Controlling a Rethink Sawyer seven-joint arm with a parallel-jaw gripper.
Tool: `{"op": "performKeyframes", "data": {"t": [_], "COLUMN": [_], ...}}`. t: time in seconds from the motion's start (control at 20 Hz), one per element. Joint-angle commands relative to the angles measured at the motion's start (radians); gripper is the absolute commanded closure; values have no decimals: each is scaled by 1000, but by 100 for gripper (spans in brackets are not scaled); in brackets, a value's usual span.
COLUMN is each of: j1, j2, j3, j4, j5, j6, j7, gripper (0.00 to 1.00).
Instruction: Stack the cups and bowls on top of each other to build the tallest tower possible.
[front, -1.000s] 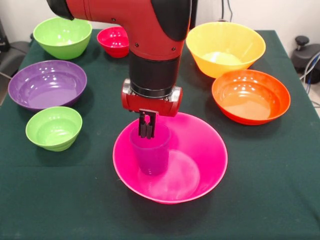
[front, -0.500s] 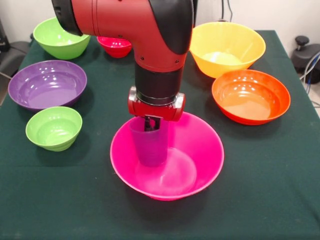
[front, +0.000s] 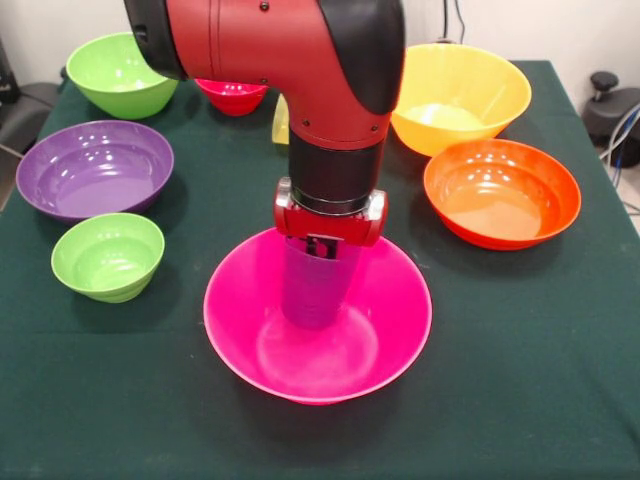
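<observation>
Bowls you can count: seven. Only the large pink bowl (front: 318, 345) at 6 o'clock holds anything, an upright purple cup (front: 316, 292). A yellow cup (front: 281, 120) peeks out at 12. The gripper (front: 322, 246) reaches into the cup; its grip can't be told. Since earlier, the bowl has shifted left and the cup slightly right.

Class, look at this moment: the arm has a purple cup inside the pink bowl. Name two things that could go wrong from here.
1. The gripper reaches into the purple cup, which stands off-centre in the pink bowl. Lifting away could drag or tip the cup.
2. The pink bowl sits loose on the table, so a sideways push through the cup may slide it, perhaps toward the small green bowl.
</observation>
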Motion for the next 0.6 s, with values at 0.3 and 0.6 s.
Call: {"op": "performKeyframes", "data": {"t": [0.3, 0.6], "j1": [18, -1], "j2": [23, 17], "j3": [70, 81], "j4": [15, -11], "j5": [-31, -33], "j6": [-22, 19], "j7": [-32, -83], "gripper": [100, 100]}}
